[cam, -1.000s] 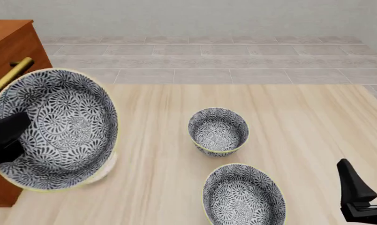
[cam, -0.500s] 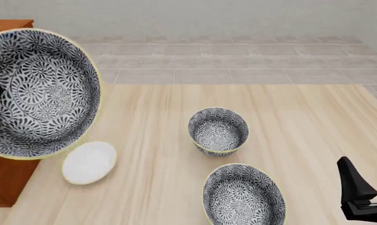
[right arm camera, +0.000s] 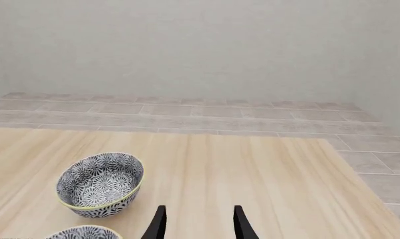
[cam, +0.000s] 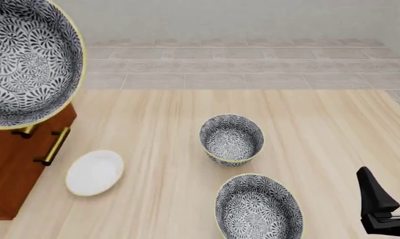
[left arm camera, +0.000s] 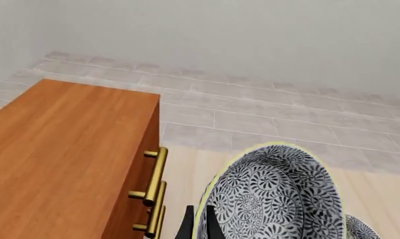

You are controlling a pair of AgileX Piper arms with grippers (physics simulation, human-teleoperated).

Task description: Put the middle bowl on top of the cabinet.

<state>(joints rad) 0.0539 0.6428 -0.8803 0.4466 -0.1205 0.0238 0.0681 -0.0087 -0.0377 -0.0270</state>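
The middle bowl [cam: 27, 59], black-and-white floral with a pale-yellow rim, hangs tilted in the air at the far left, above the front of the cabinet [cam: 11, 164]. In the left wrist view my left gripper [left arm camera: 198, 226] is shut on the bowl's [left arm camera: 273, 199] rim, and the cabinet's reddish-brown top [left arm camera: 60, 149] lies beside and below it. The left gripper is out of the front view, past its left edge. My right gripper [cam: 391, 194] stands open and empty at the table's near right corner, fingers apart [right arm camera: 200, 224].
Two alike patterned bowls rest on the table, one at the centre [cam: 232, 139] [right arm camera: 100, 184] and one nearer the front [cam: 258, 209]. A small white plate [cam: 95, 172] lies beside the cabinet. Brass handles [cam: 50, 147] stick out from the cabinet's front.
The left arm has raised the bowl higher and further left in the front view, uncovering the white plate and the cabinet's handles. The right gripper stayed put.
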